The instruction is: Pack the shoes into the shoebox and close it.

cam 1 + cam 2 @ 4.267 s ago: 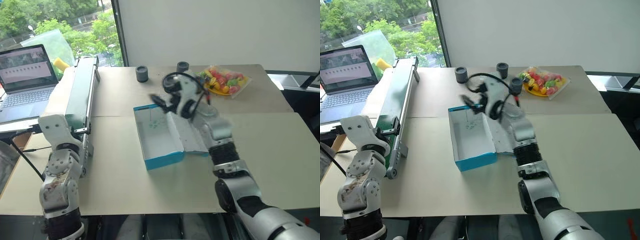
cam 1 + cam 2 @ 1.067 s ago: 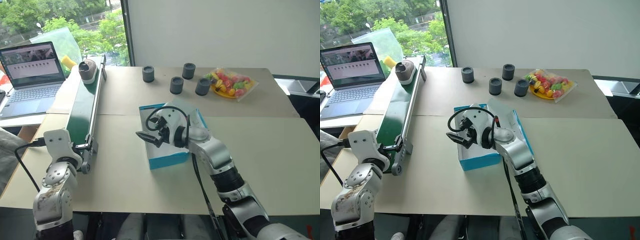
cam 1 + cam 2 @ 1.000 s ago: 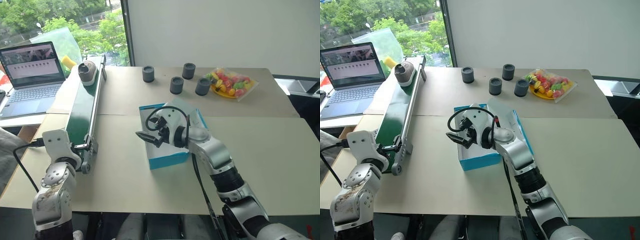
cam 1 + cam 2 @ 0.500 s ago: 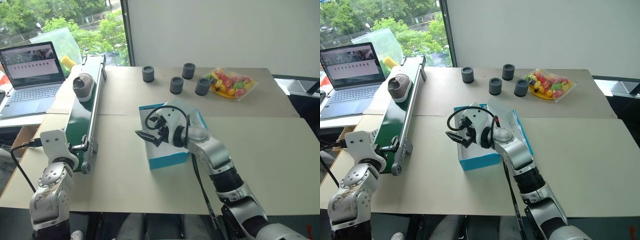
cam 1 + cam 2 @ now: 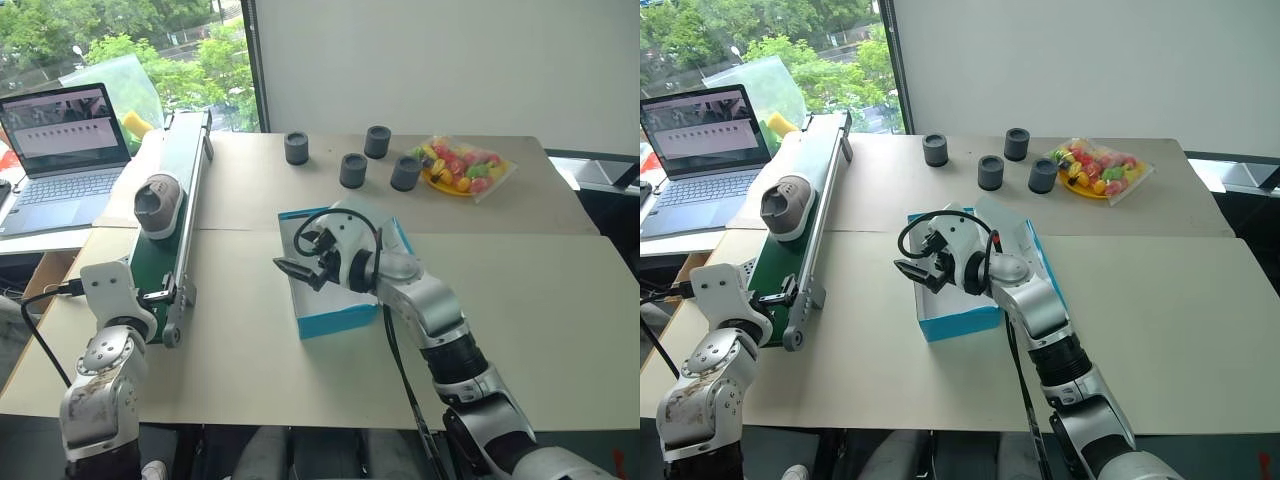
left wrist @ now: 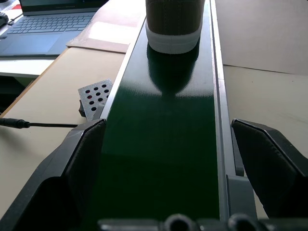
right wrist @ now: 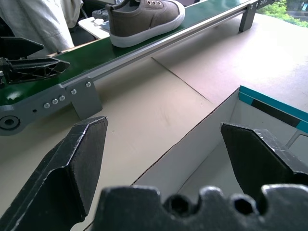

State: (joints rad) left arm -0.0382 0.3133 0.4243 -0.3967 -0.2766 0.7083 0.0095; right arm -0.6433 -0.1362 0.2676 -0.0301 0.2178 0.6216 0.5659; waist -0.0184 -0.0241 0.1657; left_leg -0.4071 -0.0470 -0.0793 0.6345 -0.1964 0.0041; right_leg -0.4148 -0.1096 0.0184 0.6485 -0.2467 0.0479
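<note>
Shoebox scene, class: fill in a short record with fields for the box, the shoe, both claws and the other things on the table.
shoebox: open, white inside, no shoe in it
shoe: one grey sneaker on the green conveyor belt
left claw: open, at the near end of the belt
right claw: open, above the box's left edge
table: four dark cylinders, bag of coloured items
laptop: on the robot's left

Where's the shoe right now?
In the head views the shoe rides the green conveyor belt on the robot's left, beside the laptop, up the belt from the open left claw.
</note>
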